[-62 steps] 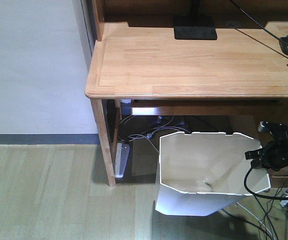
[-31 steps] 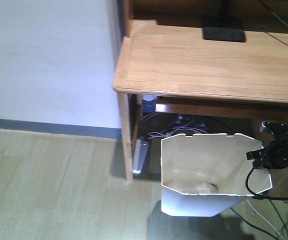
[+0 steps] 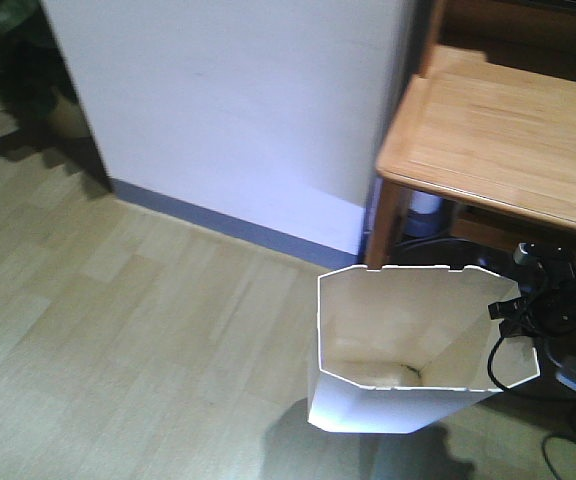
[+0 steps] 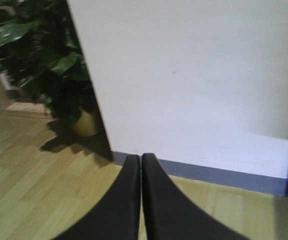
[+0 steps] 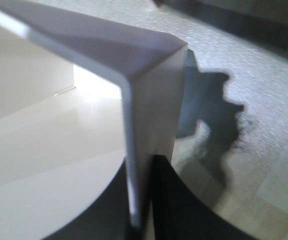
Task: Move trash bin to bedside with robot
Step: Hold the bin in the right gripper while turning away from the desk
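Observation:
The white trash bin (image 3: 388,320) with its angular rim is held upright above the wooden floor, low and right of centre in the front view. My right gripper (image 3: 509,309), thin and black with a trailing cable, is shut on the bin's right rim. In the right wrist view the bin's thin wall (image 5: 151,85) runs between the two black fingers of the right gripper (image 5: 143,167). My left gripper (image 4: 140,159) is shut and empty, pointing at the wall's base. The bedside is out of view.
A light wooden desk (image 3: 498,150) stands at the upper right, with cables on the floor beneath it (image 3: 568,400). A white wall (image 3: 238,110) with a grey skirting runs behind the bin. A potted plant (image 4: 44,65) stands at the far left.
The whole view has swung left: the desk slid to the right edge, and the wall and plant came in. The bin stays at the same spot in frame, held by the right gripper.

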Robot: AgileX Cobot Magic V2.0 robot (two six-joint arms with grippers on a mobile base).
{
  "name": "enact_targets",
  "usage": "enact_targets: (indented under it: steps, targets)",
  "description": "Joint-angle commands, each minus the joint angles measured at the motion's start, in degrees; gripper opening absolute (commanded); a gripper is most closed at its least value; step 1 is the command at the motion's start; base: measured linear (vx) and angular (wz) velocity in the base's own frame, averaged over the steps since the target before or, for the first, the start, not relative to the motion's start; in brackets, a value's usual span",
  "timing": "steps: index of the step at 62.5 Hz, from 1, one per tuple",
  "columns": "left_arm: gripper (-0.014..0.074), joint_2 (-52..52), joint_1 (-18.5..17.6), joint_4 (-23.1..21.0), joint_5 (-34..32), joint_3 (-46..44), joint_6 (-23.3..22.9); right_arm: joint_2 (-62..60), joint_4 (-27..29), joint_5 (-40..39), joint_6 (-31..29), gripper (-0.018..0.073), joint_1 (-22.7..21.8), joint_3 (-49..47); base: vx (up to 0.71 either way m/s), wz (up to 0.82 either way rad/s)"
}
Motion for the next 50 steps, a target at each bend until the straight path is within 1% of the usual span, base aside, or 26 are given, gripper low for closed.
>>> enact_targets:
  steps: [1, 24, 39, 50]
  targets:
    - [-0.0006, -0.6, -0.4, 0.0, -4.2, 1.7, -0.5, -4.3, 3.3, 7.6, 0.4, -0.0006, -0.1, -0.9, -0.03, 0.58]
    - [-0.0006, -0.6, -0.4, 0.0, -4.2, 1.7, -0.5, -4.3, 3.3, 7.6, 0.4, -0.0006, -0.1, -0.9, 0.02, 0.5]
    - [-0.0006, -0.6, -0.4, 0.0, -4.2, 1.7, -0.5, -4.3, 3.3, 7.6, 0.4, -0.0006, -0.1, -0.9, 0.11, 0.48]
    - [-0.0006, -0.6, -0.4, 0.0, -4.2, 1.7, -0.5, -4.3, 3.3, 7.6, 0.4, -0.0006, -0.1, -0.9, 0.15, 0.62]
